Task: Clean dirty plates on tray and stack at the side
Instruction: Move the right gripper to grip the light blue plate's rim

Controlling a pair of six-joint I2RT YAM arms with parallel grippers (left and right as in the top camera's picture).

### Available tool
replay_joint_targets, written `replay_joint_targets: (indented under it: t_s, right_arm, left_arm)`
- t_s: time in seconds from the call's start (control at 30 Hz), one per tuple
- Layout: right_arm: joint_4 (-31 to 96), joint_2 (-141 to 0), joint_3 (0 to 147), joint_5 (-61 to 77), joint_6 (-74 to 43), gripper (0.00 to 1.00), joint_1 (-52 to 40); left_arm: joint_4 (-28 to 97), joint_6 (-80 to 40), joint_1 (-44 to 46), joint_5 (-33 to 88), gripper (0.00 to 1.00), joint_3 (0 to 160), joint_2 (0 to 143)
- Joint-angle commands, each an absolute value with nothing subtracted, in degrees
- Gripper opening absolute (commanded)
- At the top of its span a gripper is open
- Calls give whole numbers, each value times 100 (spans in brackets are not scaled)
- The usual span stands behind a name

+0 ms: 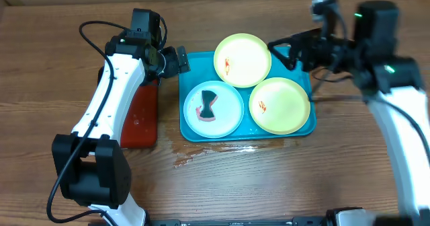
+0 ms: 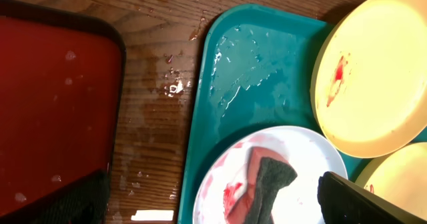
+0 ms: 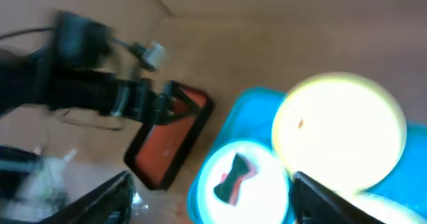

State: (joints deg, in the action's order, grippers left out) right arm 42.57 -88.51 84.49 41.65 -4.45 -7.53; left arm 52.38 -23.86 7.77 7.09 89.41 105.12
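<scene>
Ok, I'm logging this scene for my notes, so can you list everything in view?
tray: one, turquoise, wet, mid-table
plates: three, all on the tray, red smears; two yellow-green, the second at, one light blue
sponge: one, red and dark, on the light blue plate
red tray: one, left of the turquoise tray
water: spilled drops, on the table by the tray's near edge
table: one, brown wood
left gripper: open, at the tray's far left corner
right gripper: open, at the tray's far right
</scene>
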Motion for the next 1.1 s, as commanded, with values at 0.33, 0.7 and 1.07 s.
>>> replay_joint_targets:
  t_s: [0.33, 0.7, 1.07]
  right_arm:
    - [3948, -11452, 8573, 1382, -486, 59, -2545]
    - [4309, -11764, 8558, 928, -434, 59, -2593]
    - [4727, -11935, 8556, 1306, -506, 53, -2593]
  left_arm:
    - [5253, -2383, 803, 753, 100, 9059, 10477]
    - [5247, -2383, 840, 753, 100, 9059, 10477]
    - [5207, -2379, 919, 751, 100, 9059, 10477]
